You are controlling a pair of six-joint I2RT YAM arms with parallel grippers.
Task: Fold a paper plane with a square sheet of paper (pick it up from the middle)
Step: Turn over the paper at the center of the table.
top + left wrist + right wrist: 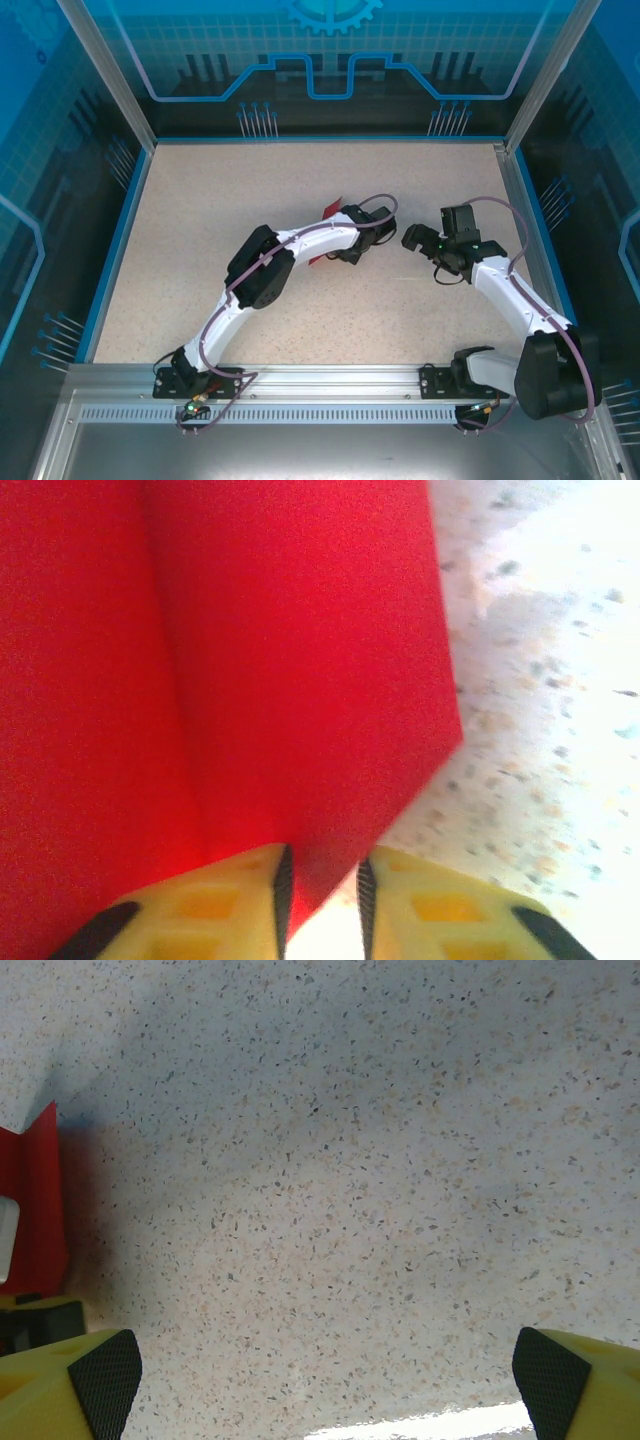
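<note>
The red sheet of paper (250, 660) carries a long crease and rises close in front of the left wrist camera. Its lower corner dips between my left gripper (320, 905) fingers, touching the left pad, with a sliver of table showing beside the right pad. The jaws stand narrowly apart. From above, red paper (330, 207) pokes out on both sides of the left gripper (352, 250) near the table's middle. My right gripper (428, 255) hovers just right of it, wide open over bare table (330, 1210), with the paper's edge (35, 1210) at its far left.
The speckled beige table (200, 220) is ringed by a blue rim (115, 240) and glass enclosure walls. Both arm bases sit on the metal rail (320, 385) at the near edge. Open surface lies behind and to the left of the grippers.
</note>
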